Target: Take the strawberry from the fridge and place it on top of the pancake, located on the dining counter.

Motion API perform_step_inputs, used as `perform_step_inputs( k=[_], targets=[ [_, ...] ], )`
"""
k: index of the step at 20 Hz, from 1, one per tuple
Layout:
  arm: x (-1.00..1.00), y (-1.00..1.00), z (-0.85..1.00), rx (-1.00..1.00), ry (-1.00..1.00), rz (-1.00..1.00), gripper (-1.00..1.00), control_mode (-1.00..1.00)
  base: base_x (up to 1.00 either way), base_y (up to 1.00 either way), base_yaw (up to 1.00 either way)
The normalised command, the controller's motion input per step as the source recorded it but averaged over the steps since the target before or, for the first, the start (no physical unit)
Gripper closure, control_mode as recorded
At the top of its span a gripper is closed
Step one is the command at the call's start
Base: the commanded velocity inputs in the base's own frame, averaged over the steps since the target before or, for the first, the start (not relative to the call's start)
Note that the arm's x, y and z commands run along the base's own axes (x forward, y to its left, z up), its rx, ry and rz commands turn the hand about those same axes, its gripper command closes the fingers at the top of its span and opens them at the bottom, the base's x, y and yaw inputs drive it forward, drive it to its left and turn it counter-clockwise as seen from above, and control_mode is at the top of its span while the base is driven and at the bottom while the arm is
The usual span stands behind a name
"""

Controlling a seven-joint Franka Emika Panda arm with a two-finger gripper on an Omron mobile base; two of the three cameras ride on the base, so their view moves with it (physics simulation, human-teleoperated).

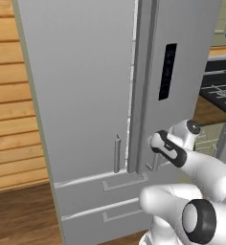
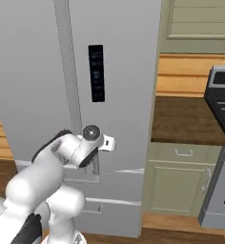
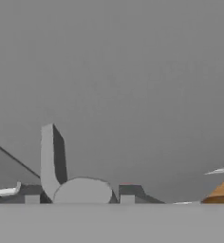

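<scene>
The fingers (image 3: 79, 198), apparently narrow around the vertical handle (image 3: 51, 159) of the fridge (image 1: 81, 86), sit on the right door near 6 o'clock of its black panel (image 1: 167, 72); presumably the strawberry lies inside.

No readable text is showing anywhere. The black panel (image 2: 96, 73) on the fridge (image 1: 81, 95) is showing only faint blurred marks, too small to make out.

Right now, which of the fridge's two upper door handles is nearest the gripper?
The right door's handle, beneath the black panel: the gripper is right against it, while the left door's handle stands apart across the seam.
</scene>
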Motion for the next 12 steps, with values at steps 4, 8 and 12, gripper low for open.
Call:
perform_step_inputs(
  k=[4, 8, 12],
  targets=[
    [-0.97, -0.90, 0.38, 0.21, 0.08, -0.07, 1.00, -1.00, 0.00, 0.00, 0.00],
    [-1.00, -0.98, 0.35, 0.24, 0.04, -0.07, -1.00, -1.00, 0.00, 0.00, 0.00],
    [-1.00, -0.73, 0.84, 0.08, 0.00, 0.00, -1.00, -1.00, 0.00, 0.00, 0.00]
  ],
)
